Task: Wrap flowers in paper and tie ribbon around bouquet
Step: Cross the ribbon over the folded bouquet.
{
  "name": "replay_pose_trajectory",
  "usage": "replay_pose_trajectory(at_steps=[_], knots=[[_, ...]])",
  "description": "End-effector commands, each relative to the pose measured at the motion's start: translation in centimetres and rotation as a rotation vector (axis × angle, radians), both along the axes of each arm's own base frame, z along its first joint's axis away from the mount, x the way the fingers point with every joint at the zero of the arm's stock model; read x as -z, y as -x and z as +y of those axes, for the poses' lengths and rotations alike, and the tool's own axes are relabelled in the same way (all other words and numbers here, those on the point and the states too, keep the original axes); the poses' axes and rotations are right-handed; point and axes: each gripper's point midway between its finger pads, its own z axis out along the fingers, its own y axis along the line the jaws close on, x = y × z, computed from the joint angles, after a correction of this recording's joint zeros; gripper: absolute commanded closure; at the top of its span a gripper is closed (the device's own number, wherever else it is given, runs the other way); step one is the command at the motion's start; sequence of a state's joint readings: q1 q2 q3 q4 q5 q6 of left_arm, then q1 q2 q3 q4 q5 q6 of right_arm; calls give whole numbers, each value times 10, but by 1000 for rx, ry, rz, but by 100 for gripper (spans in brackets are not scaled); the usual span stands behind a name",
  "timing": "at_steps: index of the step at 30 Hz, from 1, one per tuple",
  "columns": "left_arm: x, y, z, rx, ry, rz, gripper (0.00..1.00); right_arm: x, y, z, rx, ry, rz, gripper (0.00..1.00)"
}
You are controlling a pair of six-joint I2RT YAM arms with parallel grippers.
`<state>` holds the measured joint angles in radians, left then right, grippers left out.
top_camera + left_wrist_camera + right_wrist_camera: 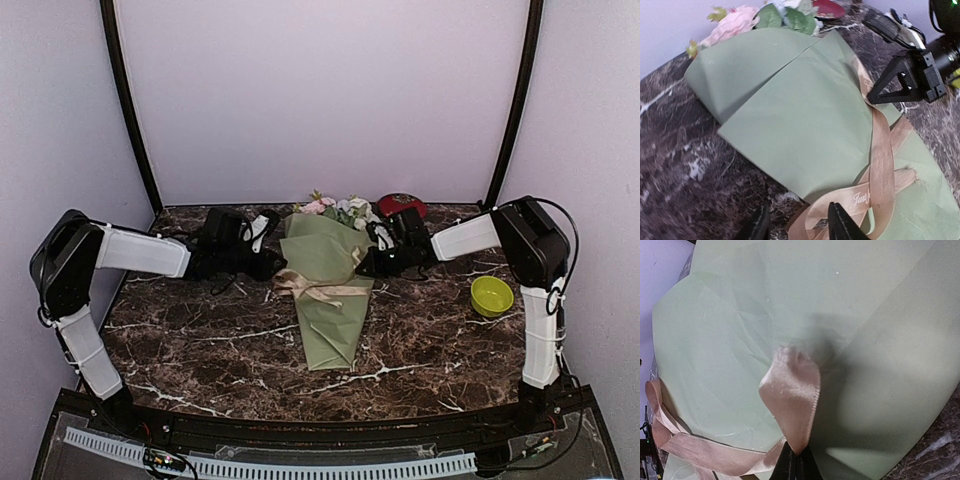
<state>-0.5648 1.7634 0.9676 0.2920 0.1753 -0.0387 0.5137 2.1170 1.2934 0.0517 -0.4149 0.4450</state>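
Closest to me, left gripper [798, 212] stands spread over ribbon [881, 165], where I read "Just"; right gripper [796, 460] pinches a ribbon fold on the bouquet [325, 250].

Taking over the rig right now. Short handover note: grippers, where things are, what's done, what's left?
Grippers: left gripper open, jaws apart at a loose loop of the ribbon, gripping nothing. The right gripper is shut on the ribbon, pinching a fold above the paper.
Place: the bouquet lies on the table between the arms, blooms toward the far wall.
Done: flowers wrapped; ribbon runs around the cone's middle.
Left: no finished knot visible; probably tighten, tie, release.
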Motion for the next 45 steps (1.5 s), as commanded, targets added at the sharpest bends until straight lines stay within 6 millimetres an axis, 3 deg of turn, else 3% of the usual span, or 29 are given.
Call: replay_pose_trajectory(at_steps=[1,3,8,12,17,22,29,33,39,45], knots=[[-34,14,-19,335,-170,-77,59,-7,4,9,-38,-7,-21,100],[-34,28,-27,508,-224,-67,59,-8,4,11,-42,-7,-24,100],[-25,22,-40,711,-337,-63,67,-5,8,11,-51,7,-20,100],[-7,43,-48,916,-346,-17,60,-2,10,11,-53,15,-15,100],[22,36,-50,924,-433,-11,52,0,13,12,-60,19,-11,100],[40,11,-43,832,-532,-10,63,0,16,15,-73,24,-12,100],[33,21,-49,852,-463,39,100,-1,17,15,-76,25,-13,100],[25,16,-53,820,-442,39,99,-1,17,15,-79,33,-12,100],[7,10,-61,790,-395,-4,86,1,18,14,-83,37,-10,100],[6,6,-62,772,-395,-17,85,1,19,14,-86,39,-9,100]])
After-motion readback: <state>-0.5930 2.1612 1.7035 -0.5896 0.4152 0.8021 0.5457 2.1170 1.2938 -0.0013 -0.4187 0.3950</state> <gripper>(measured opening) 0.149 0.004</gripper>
